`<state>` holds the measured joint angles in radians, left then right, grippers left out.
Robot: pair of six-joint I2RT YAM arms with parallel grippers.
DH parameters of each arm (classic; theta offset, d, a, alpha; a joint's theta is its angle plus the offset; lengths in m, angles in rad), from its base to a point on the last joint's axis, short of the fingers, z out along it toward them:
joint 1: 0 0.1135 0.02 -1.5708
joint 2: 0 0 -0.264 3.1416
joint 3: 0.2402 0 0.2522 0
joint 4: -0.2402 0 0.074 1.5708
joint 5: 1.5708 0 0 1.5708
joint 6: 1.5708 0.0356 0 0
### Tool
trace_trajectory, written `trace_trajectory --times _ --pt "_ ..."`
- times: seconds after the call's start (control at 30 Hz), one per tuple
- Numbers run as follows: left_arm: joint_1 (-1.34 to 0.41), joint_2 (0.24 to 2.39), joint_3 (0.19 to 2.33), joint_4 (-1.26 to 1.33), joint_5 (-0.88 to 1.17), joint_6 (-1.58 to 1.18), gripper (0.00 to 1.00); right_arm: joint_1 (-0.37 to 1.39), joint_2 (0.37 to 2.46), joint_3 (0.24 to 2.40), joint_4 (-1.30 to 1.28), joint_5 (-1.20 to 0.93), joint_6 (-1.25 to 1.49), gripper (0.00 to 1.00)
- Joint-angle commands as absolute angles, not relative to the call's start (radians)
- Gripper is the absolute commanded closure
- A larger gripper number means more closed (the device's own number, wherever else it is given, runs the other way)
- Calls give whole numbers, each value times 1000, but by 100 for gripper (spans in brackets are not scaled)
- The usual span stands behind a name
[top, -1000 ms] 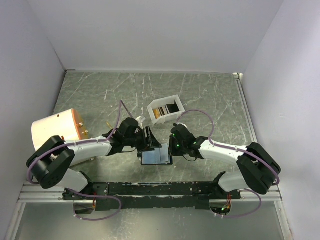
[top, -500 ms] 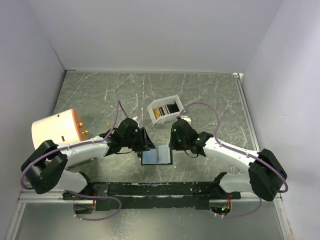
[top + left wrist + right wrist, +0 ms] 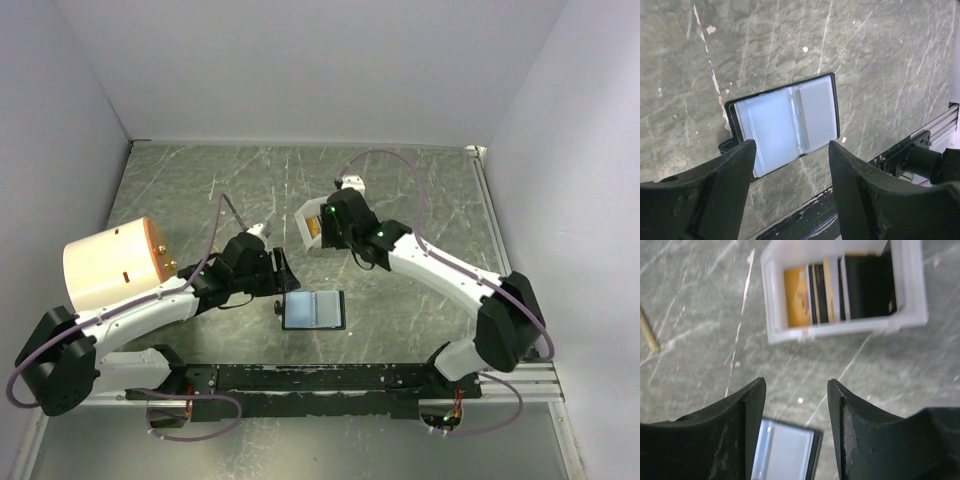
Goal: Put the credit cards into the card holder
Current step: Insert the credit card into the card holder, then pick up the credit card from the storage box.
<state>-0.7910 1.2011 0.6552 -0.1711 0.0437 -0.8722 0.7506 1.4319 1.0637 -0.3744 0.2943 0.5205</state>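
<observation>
The credit cards (image 3: 815, 295) are standing on edge in a row inside a white box (image 3: 771, 315), a gold-tan one at one end and dark ones beside it. They are sitting just ahead of the right gripper (image 3: 796, 405), beyond its fingertips. That gripper is hanging above the table (image 3: 700, 295) with its jaws spread and nothing between them.

The card holder (image 3: 785, 125) is lying flat and open, its pale blue-grey pockets facing up. It is lying directly under the left gripper (image 3: 790, 170) and showing in the gap between its two fingers (image 3: 725, 175). That gripper is also spread wide and gripping nothing, and it is not touching the holder. In the right wrist view, one corner of the holder is peeking out behind the right gripper.

A thin wooden stick (image 3: 647, 335) is lying off to one side of the right gripper. A cream cylinder (image 3: 105, 265) is standing beside the left arm.
</observation>
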Motion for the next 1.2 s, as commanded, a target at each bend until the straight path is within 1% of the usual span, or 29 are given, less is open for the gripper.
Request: trace_trajectory --times 0.0,0.17,0.27,0.33,0.37,0.47,0.6,0.67,0.73,0.8,1.03,1.17 --pt "-790 1125 730 -281 -28 -737 27 702 1545 1200 -368 371 345 45" --pt "-789 1069 818 -417 -101 -620 17 659 1740 1414 -447 405 254 32" --pt "-790 1038 852 -473 -145 -574 7 645 1833 1503 -490 462 225 30" --pt "-790 1015 871 -498 -145 -567 5 633 1881 1556 -519 453 222 30" --pt "-790 1003 883 -509 -135 -559 0 633 1899 1574 -526 431 217 30" --pt "-789 968 923 -577 -166 -546 0 632 1936 1613 -521 312 191 30" --pt "-790 916 933 -602 -239 -513 0 632 2009 1665 -552 218 191 25" --pt "-789 900 929 -601 -267 -511 0 632 2047 1674 -560 208 193 23" --pt "-790 891 923 -599 -282 -514 0 634 2077 1678 -567 211 194 17" --pt "-789 888 919 -599 -293 -520 0 634 2093 1678 -561 216 191 15" --pt "-788 881 922 -612 -315 -518 0 634 2160 1695 -566 243 169 8" --pt "-788 877 920 -614 -323 -521 1 635 2184 1710 -585 261 172 8"
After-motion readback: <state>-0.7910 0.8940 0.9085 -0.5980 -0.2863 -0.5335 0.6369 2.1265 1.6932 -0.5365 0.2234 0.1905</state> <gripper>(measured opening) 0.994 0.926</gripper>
